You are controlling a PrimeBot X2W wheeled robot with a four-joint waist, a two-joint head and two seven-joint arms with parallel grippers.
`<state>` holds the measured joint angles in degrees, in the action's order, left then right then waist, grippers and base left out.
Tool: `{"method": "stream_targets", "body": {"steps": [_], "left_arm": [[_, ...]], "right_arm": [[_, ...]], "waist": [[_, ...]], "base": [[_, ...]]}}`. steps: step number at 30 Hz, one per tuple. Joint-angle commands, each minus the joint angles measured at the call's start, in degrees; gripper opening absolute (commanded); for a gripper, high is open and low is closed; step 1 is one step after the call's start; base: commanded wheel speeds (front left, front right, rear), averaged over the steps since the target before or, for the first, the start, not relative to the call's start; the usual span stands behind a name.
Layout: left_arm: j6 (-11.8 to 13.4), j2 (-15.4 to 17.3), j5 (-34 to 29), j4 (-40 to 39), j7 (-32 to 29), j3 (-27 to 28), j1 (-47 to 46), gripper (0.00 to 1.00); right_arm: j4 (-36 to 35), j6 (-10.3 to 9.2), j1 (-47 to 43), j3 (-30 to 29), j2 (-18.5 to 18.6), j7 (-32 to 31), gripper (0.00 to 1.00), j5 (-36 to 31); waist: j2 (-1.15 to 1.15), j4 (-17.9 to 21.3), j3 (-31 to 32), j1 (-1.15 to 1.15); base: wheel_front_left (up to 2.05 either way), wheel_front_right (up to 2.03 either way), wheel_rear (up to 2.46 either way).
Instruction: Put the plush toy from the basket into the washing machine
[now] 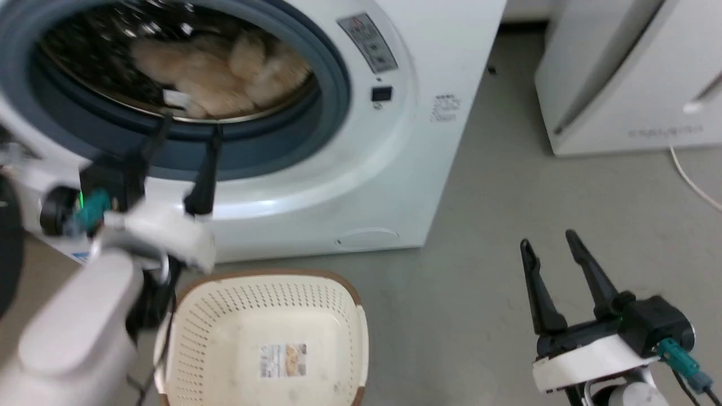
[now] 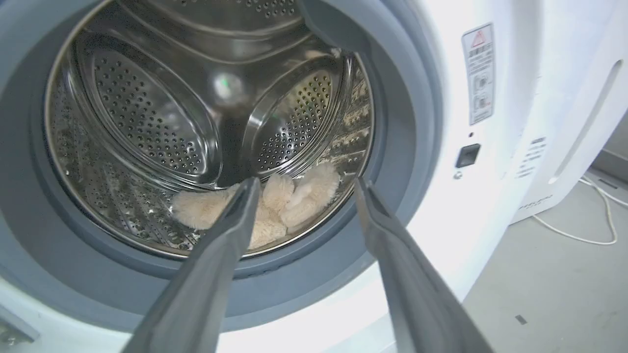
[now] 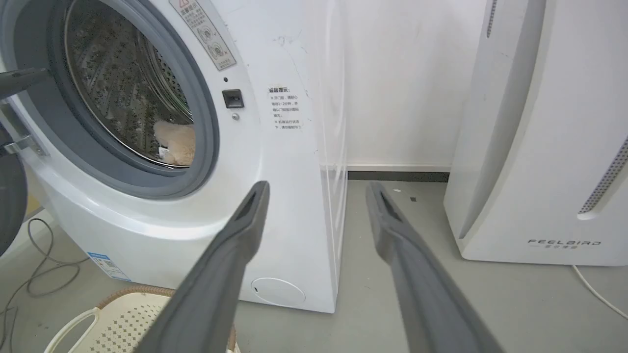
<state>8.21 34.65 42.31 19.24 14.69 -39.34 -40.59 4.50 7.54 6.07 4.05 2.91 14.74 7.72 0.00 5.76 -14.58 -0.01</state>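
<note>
The cream plush toy (image 1: 220, 76) lies on the bottom of the steel drum inside the washing machine (image 1: 395, 169), also seen as the plush toy (image 2: 274, 206) and the plush toy (image 3: 177, 142). My left gripper (image 1: 189, 127) is open at the lower edge of the grey porthole gasket, just outside the drum, holding nothing; its fingers (image 2: 235, 220) frame the toy from in front. The basket (image 1: 265, 338) sits on the floor below the machine with only its label sticker inside. My right gripper (image 1: 550, 239) is open over the floor to the right, holding nothing.
The white slanted FEELBIRD appliance (image 3: 544, 147) stands right of the washing machine, a white cable (image 1: 691, 180) trailing from it over the grey floor. The dark edge of the open door (image 1: 8, 237) is at the far left. A grey cord (image 3: 34, 264) lies left of the machine.
</note>
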Motion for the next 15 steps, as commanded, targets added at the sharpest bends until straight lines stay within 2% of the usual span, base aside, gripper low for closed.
{"method": "stream_targets", "body": {"steps": [1, 7, 11, 15], "left_arm": [[2.19, 0.13, -1.30, -4.00, 0.29, 2.47, 6.13, 1.00], [6.81, -1.31, -4.14, -14.16, 0.30, 9.86, 22.23, 1.00], [7.97, -3.56, -6.52, -17.51, 0.30, 13.67, 30.50, 1.00], [7.68, -6.79, -9.34, -18.63, 0.30, 16.29, 36.86, 1.00]], "right_arm": [[0.15, -0.05, -1.48, 0.17, -0.03, 0.26, 1.00, -0.69], [0.05, -0.05, -3.95, 0.52, -0.03, 0.26, 1.00, -1.04], [-0.15, -0.05, -5.50, 0.86, -0.03, 0.26, 1.00, -0.91], [-0.25, -0.05, -6.72, 1.37, -0.03, 0.26, 1.00, -0.75]], "waist": [[0.00, -3.21, 4.85, 0.01], [0.00, -4.51, 8.86, 0.01], [0.00, -4.92, 10.84, 0.01], [0.00, -5.05, 12.29, 0.01]], "base": [[0.00, 0.00, 0.00], [0.00, 0.00, 0.00], [0.00, 0.00, 0.00], [0.00, 0.00, 0.00]]}}
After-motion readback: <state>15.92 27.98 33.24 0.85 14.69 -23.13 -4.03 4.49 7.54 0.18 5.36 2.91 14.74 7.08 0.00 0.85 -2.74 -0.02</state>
